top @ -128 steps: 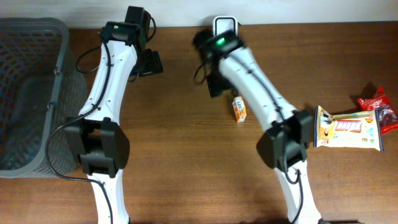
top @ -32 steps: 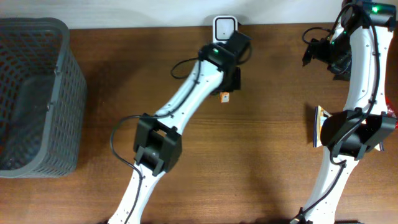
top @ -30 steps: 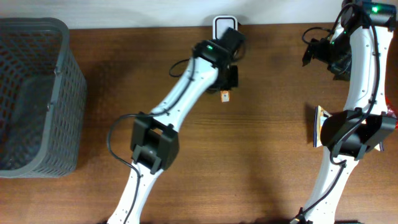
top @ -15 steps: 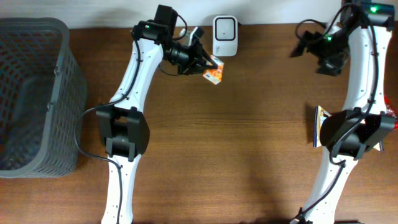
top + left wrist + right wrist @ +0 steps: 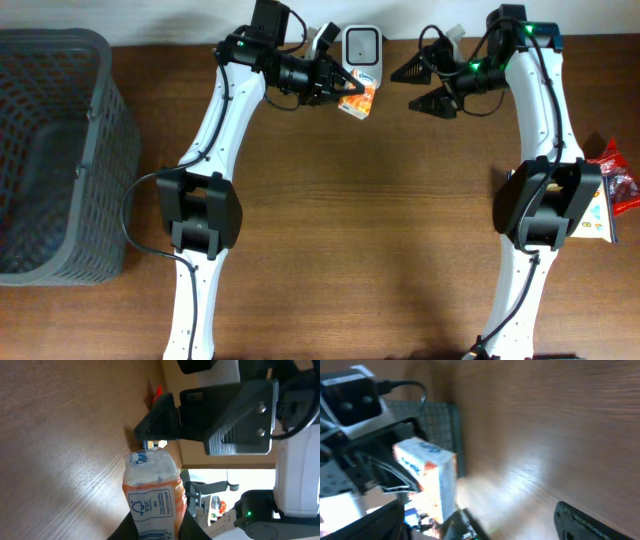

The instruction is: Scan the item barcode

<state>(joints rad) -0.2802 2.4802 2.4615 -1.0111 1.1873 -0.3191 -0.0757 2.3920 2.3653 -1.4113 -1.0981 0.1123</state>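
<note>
Nothing fully readable. The carton (image 5: 152,495) has blue script on its white top and a blue tree-style mark with tiny lettering on its white side, both too small to make out. Right wrist view shows the same blurred script. The snack packet (image 5: 600,215) has orange lettering, illegible from overhead.

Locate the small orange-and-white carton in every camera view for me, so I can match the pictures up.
Overhead: carton at top centre, gripped by the left pincer, just below the white scanner.
Left wrist: carton at bottom centre, its printed end facing the camera.
Right wrist: carton on the left side, blurred, off the surface.
Shared landmark: the brown wooden table, in all three views.
</note>
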